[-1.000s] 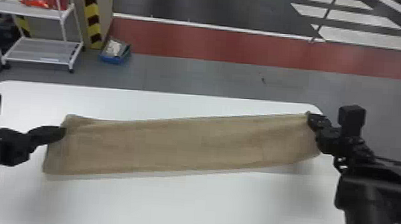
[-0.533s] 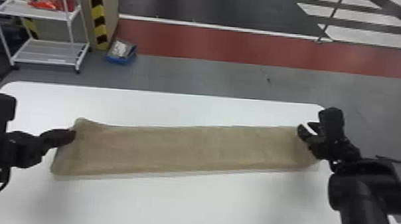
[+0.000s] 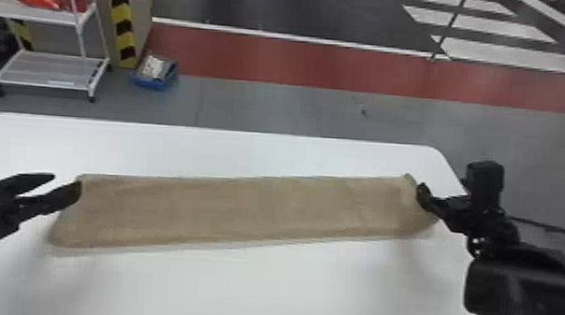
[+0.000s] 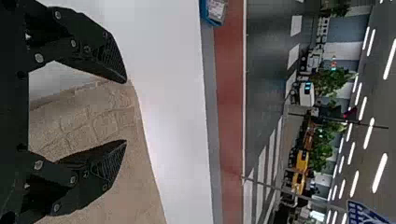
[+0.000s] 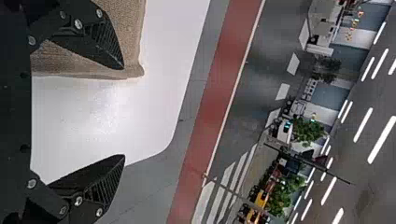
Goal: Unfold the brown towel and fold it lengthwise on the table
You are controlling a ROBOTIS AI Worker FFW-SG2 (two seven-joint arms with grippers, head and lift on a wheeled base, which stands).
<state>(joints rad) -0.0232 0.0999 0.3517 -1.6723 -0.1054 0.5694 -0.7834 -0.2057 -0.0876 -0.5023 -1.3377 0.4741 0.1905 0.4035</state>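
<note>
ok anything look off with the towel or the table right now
Nothing looks spilled or damaged. The brown towel lies slightly askew on the white table, its right end farther away than its left, and its left end is slanted and creased, not square.

I am seeing matt, soft-looking cloth in the brown towel (image 3: 245,208), and its surface is showing a slightly rough grain with fine creases. Under it the white table (image 3: 240,288) is looking smooth and hard, and is giving back a soft sheen. My left gripper (image 3: 67,182) and right gripper (image 3: 424,196) are wearing a matt black finish, with ridged pads (image 4: 111,56) and shiny metal screw heads (image 4: 39,58). Farther off, the white rack (image 3: 48,71) is looking like painted metal, the blue bin (image 3: 149,84) like smooth plastic, and the dark floor (image 3: 277,4) is gleaming faintly.
</note>
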